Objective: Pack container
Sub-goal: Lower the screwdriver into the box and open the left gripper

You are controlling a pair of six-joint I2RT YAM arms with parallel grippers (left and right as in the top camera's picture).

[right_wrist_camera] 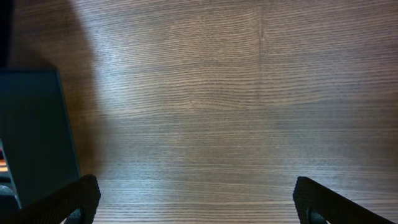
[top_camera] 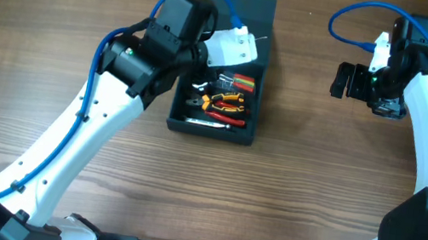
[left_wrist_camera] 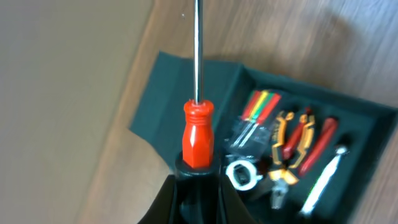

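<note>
The dark teal-grey container (top_camera: 242, 133) lies open at the table's middle back, its flap lid (top_camera: 253, 10) folded back. Inside it lie red and yellow pliers (top_camera: 225, 103), thin red and green drivers (top_camera: 243, 81) and other hand tools. My left gripper (top_camera: 239, 45) hovers over the box's far part, shut on a red-handled screwdriver (left_wrist_camera: 198, 134) whose steel shaft points away over the lid. The box also shows in the left wrist view (left_wrist_camera: 364, 118). My right gripper (top_camera: 345, 80) is open and empty above bare table to the right of the box; its view shows the box's side (right_wrist_camera: 34, 134).
A white ring-shaped part (left_wrist_camera: 241, 174) and a silver tool (left_wrist_camera: 323, 180) lie in the box with the pliers (left_wrist_camera: 287, 146). Blue cables loop over both arms. Wooden tabletop (right_wrist_camera: 249, 112) surrounds the box.
</note>
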